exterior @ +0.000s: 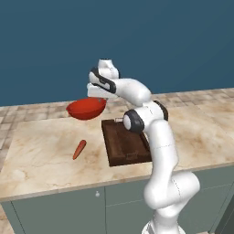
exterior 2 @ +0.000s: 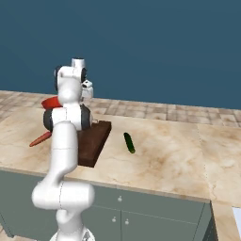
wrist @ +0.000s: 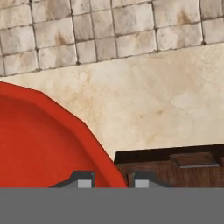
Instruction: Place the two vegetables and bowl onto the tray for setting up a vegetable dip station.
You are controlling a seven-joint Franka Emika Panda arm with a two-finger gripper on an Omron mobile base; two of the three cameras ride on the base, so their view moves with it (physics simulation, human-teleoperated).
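Jaws (wrist: 109,183) pinch the red bowl (exterior: 86,108)'s rim above the counter (exterior: 41,155), beside tray (exterior: 124,142); carrot (exterior: 79,149) lies near.

Two rear base views flank the tray (exterior: 124,145); hand view looks down close.

No text, label, brand, number or sign can be read anywhere.

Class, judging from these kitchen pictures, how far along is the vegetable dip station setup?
Nothing sits on the tray yet. In hand: the tool is shut on the red bowl, lifted above the counter beside the tray. Left: carrot and cucumber lie on the counter.
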